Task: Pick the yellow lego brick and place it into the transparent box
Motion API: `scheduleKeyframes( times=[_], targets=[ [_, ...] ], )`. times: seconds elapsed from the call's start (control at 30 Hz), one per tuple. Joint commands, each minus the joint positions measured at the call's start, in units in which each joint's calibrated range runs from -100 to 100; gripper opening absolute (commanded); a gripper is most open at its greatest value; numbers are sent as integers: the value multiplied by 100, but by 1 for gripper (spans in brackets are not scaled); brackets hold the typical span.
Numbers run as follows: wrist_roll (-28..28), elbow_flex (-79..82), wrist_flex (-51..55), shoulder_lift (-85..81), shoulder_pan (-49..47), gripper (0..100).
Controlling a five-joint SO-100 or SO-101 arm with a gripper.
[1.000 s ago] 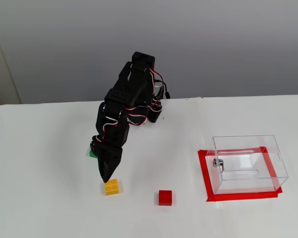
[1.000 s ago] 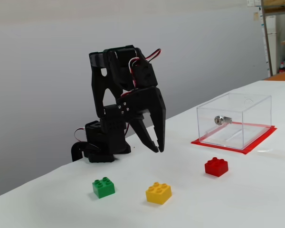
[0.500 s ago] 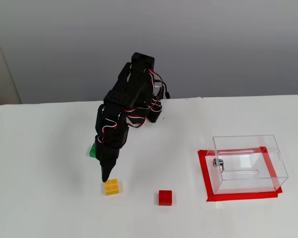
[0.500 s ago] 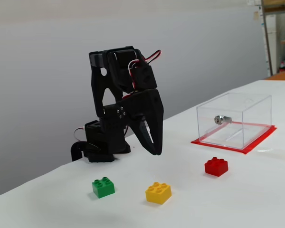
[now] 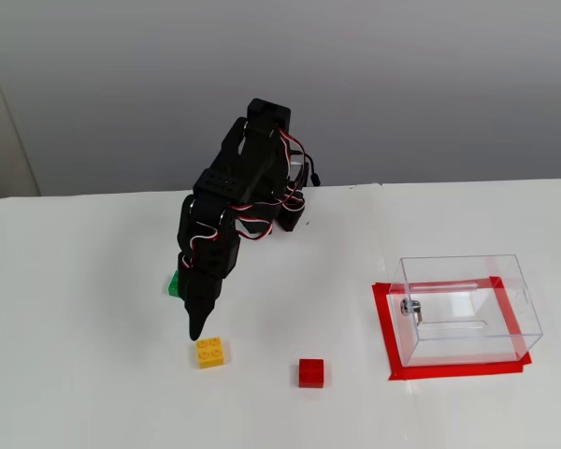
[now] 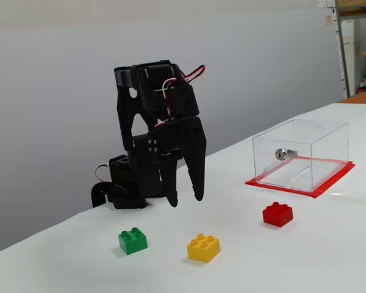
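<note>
Jaws parted, empty, on the gripper [image 6: 186, 198] poised above and just behind the yellow lego brick [image 6: 203, 248], apparently lining up a grasp. Transparent box [image 6: 302, 155] well right of that brick, on the worktop [image 6: 329, 256].

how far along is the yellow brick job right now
Nothing is delivered yet: the transparent box holds no brick. In hand: the gripper hangs open in the air above the yellow lego brick, which sits untouched on the table. Left: descend, grasp, carry it past the red brick and drop it in.
</note>
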Motion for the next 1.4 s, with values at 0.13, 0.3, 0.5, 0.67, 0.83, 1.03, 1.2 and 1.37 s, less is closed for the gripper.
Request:
scheduleKeyframes(
  times=[0.13,0.3,0.5,0.67,0.83,1.03,1.2,1.37],
  targets=[
    [-9,-235,-56,346,269,25],
    [38,-235,-439,516,328,25],
    [33,-235,-613,652,291,25],
    [38,-235,-631,677,284,34],
    [38,-235,-666,677,188,33],
    [38,-190,-970,694,40,33],
    [33,-245,-1240,1042,-86,33],
    [38,-245,-1240,1382,-174,33]
  ],
)
